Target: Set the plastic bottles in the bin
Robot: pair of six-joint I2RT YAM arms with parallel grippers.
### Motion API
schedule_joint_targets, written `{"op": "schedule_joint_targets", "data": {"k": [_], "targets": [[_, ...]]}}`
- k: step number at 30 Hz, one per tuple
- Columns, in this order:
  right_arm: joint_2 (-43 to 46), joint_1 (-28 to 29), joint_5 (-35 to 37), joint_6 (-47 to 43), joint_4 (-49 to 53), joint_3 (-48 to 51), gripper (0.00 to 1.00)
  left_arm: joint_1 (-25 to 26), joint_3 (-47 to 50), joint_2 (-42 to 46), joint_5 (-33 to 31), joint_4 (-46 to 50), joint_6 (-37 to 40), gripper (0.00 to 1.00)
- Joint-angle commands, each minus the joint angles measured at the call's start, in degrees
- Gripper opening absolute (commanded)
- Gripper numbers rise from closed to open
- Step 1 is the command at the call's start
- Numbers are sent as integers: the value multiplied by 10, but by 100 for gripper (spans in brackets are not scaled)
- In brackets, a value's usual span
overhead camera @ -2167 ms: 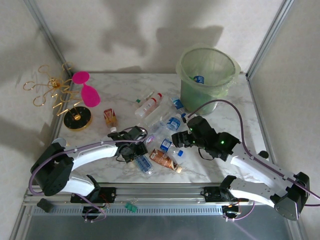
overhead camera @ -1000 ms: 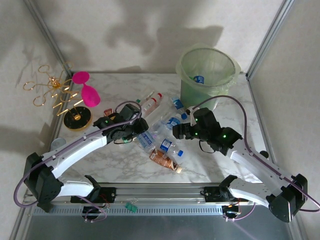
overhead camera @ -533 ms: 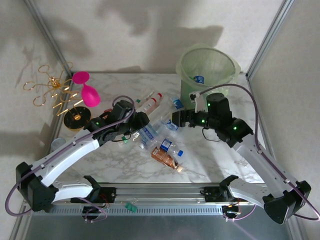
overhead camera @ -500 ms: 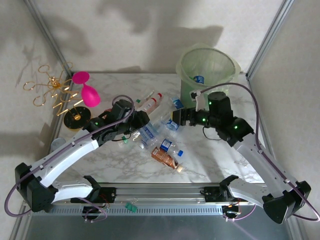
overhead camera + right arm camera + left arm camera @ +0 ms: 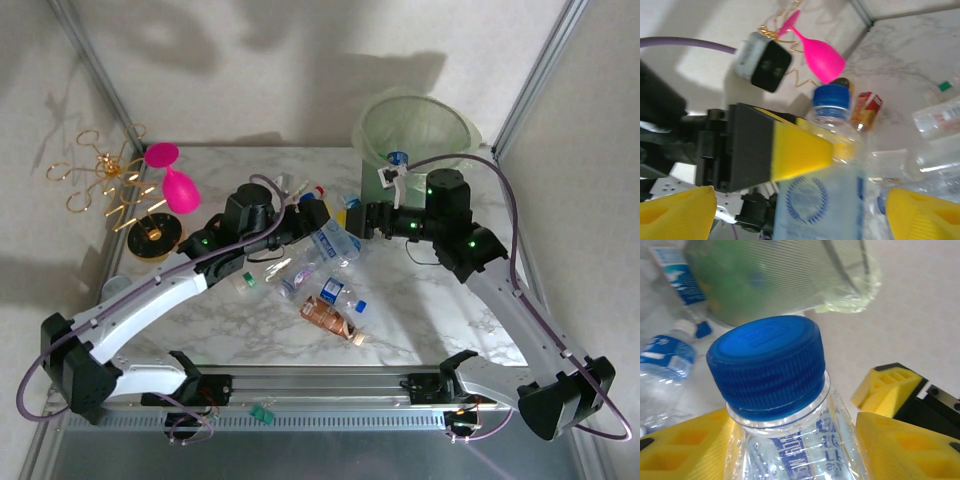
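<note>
My left gripper [image 5: 322, 222] is shut on the neck of a clear blue-capped bottle [image 5: 338, 243] and holds it off the table, in front of the bin [image 5: 420, 125]. In the left wrist view the blue cap [image 5: 767, 365] stands between my yellow fingers [image 5: 685, 445]. The right gripper [image 5: 360, 220] faces it, open. Its jaws stand wide on either side of the bottle's body [image 5: 820, 200] without touching. The bin is tall, pale green and lined, with a blue-labelled bottle [image 5: 398, 158] inside. More bottles lie on the marble: a copper one [image 5: 330, 318] and clear ones [image 5: 340, 293].
A pink goblet [image 5: 170, 180] and a gold wire stand [image 5: 110, 180] are at the back left. A small copper-brown bottle [image 5: 865, 107] lies beyond the held one. The enclosure's frame posts rise at both back corners.
My left arm has lifted the bottle off the table and carried it right, toward the bin. The right gripper has swung back and left to meet it, its jaws opening wider.
</note>
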State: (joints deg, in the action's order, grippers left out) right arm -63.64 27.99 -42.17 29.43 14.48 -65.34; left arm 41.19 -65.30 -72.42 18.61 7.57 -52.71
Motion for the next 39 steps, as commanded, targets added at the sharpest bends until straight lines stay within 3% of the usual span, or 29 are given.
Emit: {"op": "schedule_joint_targets", "data": {"k": [1, 8, 15, 21, 28, 39], "targets": [[22, -3, -51, 9, -49, 3, 92, 7, 7, 10, 72, -116, 0, 46], [64, -26, -42, -9, -22, 17, 94, 6, 23, 47, 113, -169, 9, 46], [125, -34, -143, 45, -113, 76, 97, 3, 21, 71, 128, -182, 24, 46], [124, -27, -191, 66, -138, 88, 97, 2, 33, 64, 174, -272, -11, 46], [102, -7, -227, 101, -182, 96, 84, 10, 38, 53, 201, -321, -15, 46], [91, 12, -218, 199, -302, 129, 65, 35, 28, 44, 197, -279, 53, 45]]}}
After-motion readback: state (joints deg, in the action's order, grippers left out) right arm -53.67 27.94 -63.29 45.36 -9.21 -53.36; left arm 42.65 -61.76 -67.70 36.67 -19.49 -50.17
